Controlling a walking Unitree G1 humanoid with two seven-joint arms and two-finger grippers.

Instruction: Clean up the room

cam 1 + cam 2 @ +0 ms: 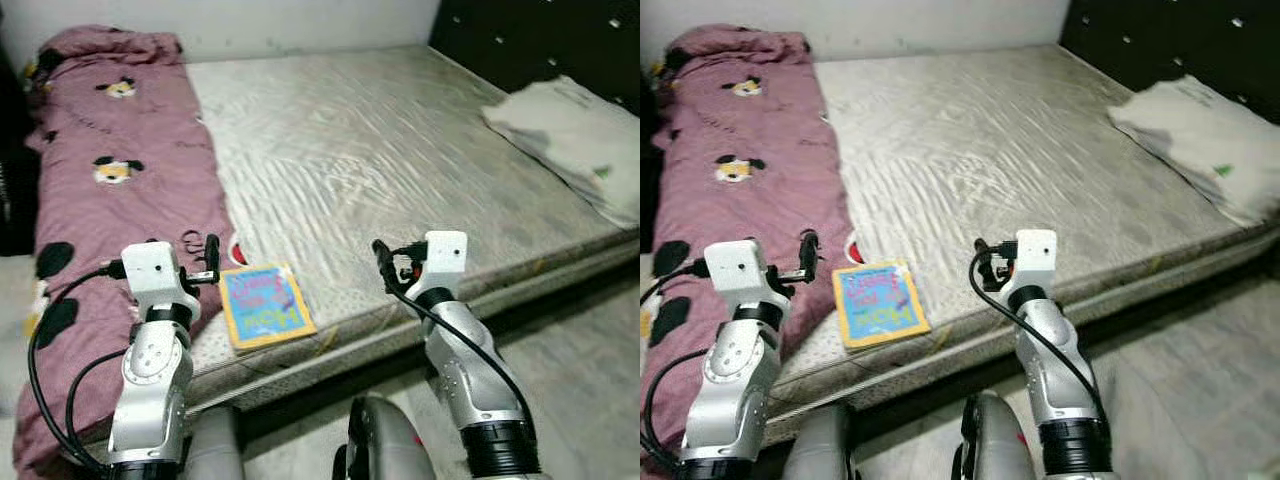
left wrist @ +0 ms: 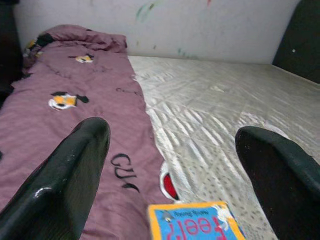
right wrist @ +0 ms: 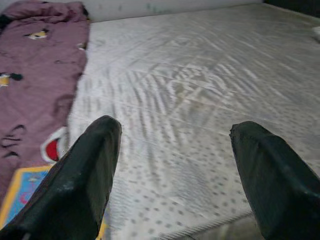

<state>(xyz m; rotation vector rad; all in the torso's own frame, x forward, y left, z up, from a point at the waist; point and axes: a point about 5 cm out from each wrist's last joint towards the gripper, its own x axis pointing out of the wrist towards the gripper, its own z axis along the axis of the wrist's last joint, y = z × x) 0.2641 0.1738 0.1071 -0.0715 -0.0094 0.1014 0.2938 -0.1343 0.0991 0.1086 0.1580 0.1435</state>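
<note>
A thin picture book with a yellow border and blue cover lies flat near the front edge of the bare grey mattress. Beside it on the left, a maroon blanket printed with cartoon mice covers that side of the bed. My left gripper hovers open over the blanket's edge, just left of the book. My right gripper stands open over the mattress's front edge, right of the book, with nothing between its fingers.
A white folded pillow or cloth lies at the bed's right end against a dark padded headboard. A red and white patch shows at the blanket's edge. Grey floor runs along the bed's front.
</note>
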